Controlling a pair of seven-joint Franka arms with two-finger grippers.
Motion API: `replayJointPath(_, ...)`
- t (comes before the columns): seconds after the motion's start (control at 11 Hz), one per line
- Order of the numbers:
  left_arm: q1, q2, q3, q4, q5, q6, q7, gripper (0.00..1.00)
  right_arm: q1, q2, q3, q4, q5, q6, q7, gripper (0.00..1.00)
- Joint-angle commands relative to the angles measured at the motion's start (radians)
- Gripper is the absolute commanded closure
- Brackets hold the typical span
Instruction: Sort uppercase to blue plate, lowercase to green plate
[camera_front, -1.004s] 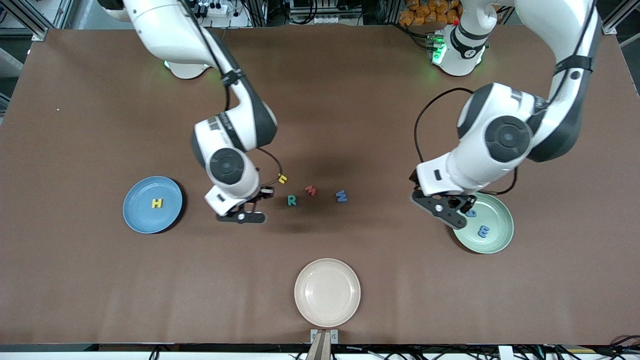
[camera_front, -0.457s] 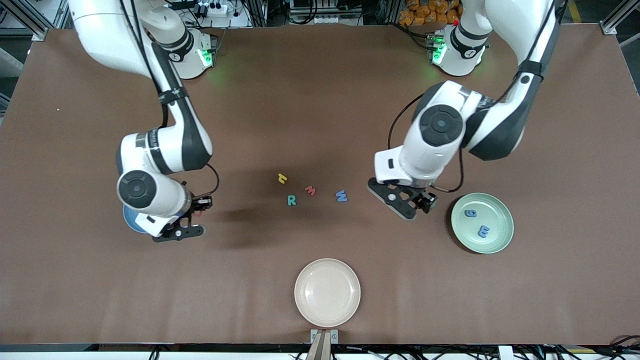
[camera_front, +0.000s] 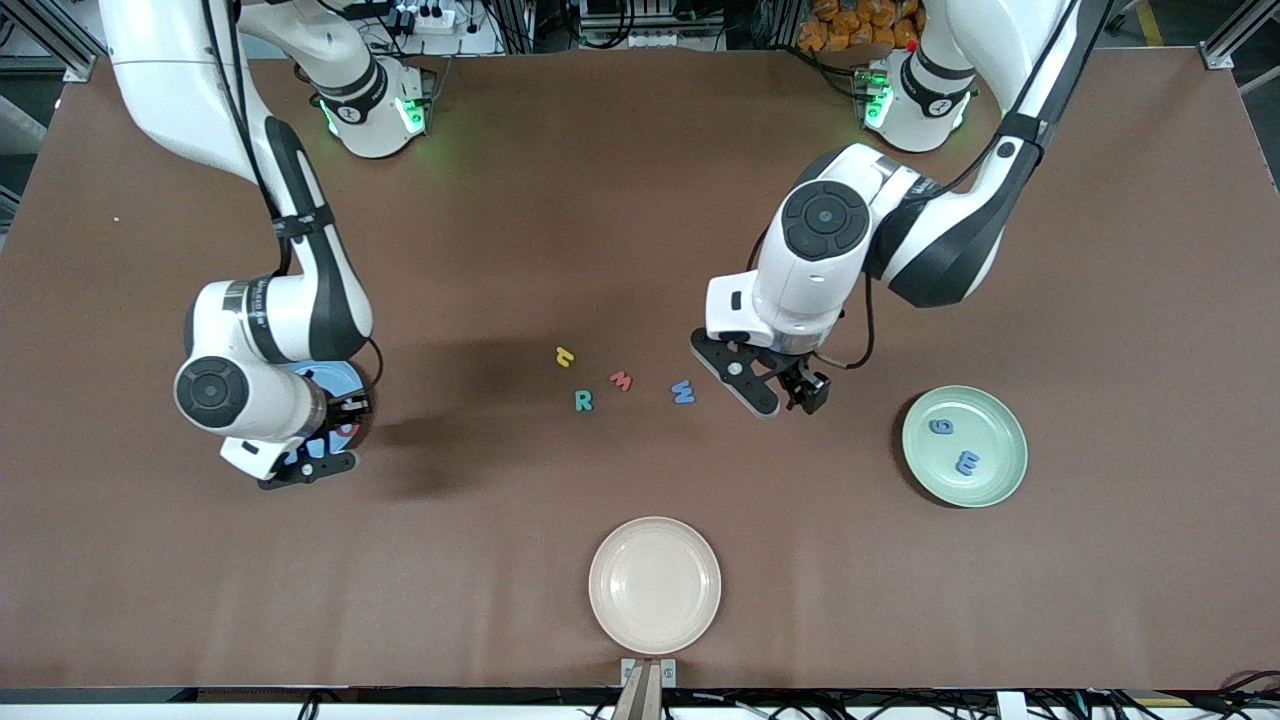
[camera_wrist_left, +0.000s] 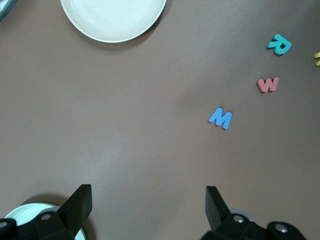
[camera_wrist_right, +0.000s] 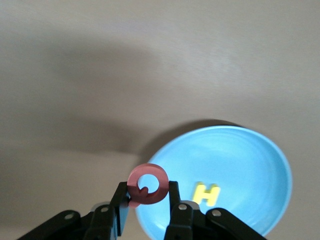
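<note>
- Hovering over the rim of the blue plate (camera_wrist_right: 235, 165), toward the right arm's end of the table (camera_front: 640, 200): right gripper (camera_wrist_right: 148, 205), jaws pinching the red-pink round letter (camera_wrist_right: 148, 183) upright.
- Lying flat in the blue plate: yellow H (camera_wrist_right: 206, 193).
- Hanging over bare table just beside the blue W (camera_front: 683, 392): left gripper (camera_front: 775, 390), jaws spread wide, holding nothing.
- Lying loose mid-table, close together: yellow hooked letter (camera_front: 565, 356), red m (camera_front: 622, 380), teal R (camera_front: 583, 401) and the blue W.
- Resting in the green plate (camera_front: 995, 480), toward the left arm's end: blue g (camera_front: 941, 427) and blue m (camera_front: 968, 462).
- Sitting nearest the front camera: cream-white plate (camera_front: 655, 585).
</note>
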Motion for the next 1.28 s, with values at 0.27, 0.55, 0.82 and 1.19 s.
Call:
replayJointPath(0.27, 0.006, 0.043, -0.013, 0.011, 0.008, 0.062, -0.004, 0.0, -0.092, -0.009, -0.016, -0.05, 0.003, -0.034, -0.136, 0.68)
replayJointPath(0.55, 0.018, 0.04, -0.008, 0.012, -0.107, 0.062, 0.008, 0.0, -0.077, -0.009, -0.012, -0.041, 0.048, -0.057, -0.126, 0.0)
replayJointPath(0.82, 0.03, 0.043, 0.0, 0.012, -0.123, 0.063, -0.007, 0.0, -0.063, -0.012, -0.012, -0.016, 0.048, -0.058, -0.115, 0.0)
replayJointPath(1.19, 0.009, 0.037, 0.017, 0.009, -0.105, 0.065, -0.018, 0.0, -0.035, -0.017, -0.014, 0.022, 0.046, -0.057, -0.063, 0.0)
